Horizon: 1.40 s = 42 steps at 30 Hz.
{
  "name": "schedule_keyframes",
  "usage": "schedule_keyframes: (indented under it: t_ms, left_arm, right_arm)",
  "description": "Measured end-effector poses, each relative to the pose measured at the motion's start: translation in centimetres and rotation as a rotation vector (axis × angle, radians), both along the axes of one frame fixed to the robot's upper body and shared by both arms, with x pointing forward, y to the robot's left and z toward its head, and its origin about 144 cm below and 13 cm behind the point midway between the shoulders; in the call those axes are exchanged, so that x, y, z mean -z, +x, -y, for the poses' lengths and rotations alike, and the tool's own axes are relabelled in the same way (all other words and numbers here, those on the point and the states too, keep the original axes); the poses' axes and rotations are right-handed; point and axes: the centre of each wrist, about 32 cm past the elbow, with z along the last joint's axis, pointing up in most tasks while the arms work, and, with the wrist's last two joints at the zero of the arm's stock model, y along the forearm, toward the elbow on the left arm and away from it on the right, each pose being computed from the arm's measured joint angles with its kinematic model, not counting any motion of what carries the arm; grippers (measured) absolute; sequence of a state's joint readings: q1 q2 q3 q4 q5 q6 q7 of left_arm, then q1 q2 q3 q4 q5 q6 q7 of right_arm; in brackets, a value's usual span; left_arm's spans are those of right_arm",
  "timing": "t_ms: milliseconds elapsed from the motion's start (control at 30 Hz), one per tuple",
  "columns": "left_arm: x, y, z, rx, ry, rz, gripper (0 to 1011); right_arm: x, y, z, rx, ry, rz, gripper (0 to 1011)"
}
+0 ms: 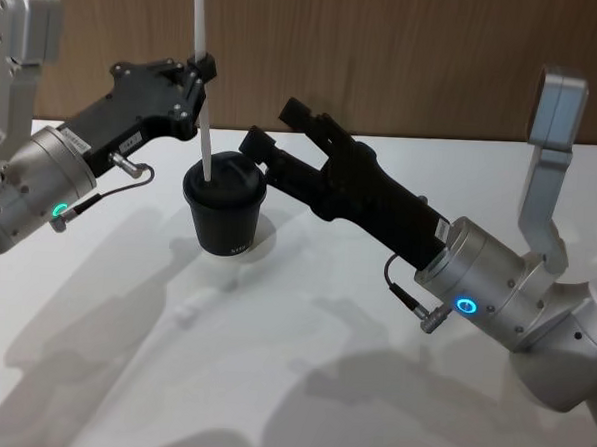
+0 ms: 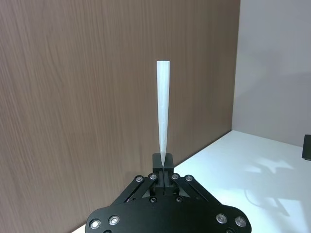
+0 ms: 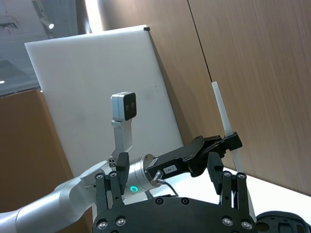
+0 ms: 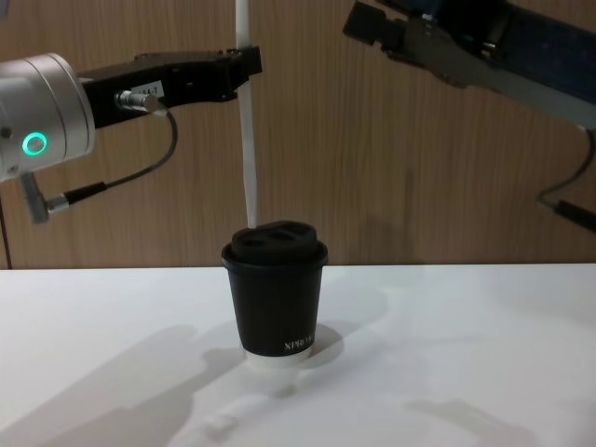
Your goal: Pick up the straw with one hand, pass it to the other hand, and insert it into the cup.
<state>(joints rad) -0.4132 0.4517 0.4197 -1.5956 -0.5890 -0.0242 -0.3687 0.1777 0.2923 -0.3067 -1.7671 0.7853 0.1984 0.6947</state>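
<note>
Nearest the robot, the white surface (image 1: 300, 384) lies bare and shadowed. On it stands the small black paper cup with its domed lid (image 4: 276, 296), upright, white lettering low on its side and a pale base rim.

Up over the cup, the long thin white straw (image 4: 247, 121) hangs near-vertical, its lower end right at the lid. In the head view it seems to touch the lid near the opening; from the chest view it looks just at the lid's back edge, so whether it has entered I cannot tell.

The left gripper (image 1: 199, 81), black on a silver wrist with a green light ring, has its jaws clamped on the straw partway up. The right gripper (image 1: 277, 125), black as well, hovers just beside the cup, jaws spread and empty.

By my read, pickup and handover are done and the insertion is what's left: line the tip up with the lid opening, push down, let go.

Behind it all, a brown wood-panelled wall (image 4: 419, 168) closes off the room.
</note>
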Motion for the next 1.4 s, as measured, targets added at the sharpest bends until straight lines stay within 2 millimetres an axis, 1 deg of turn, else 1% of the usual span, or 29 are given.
schedule_keyframes:
  t_ms: [667,1400]
  left_arm:
    - [0.4,0.2,0.49,-0.012,0.017,0.006,3]
    - [0.9,0.87,0.41,-0.021,0.022,0.0,3]
  right_arm:
    - [0.0,0.0,0.0,0.0,0.0,0.0,1001]
    - [0.0,0.0,0.0,0.0,0.0,0.0,1001]
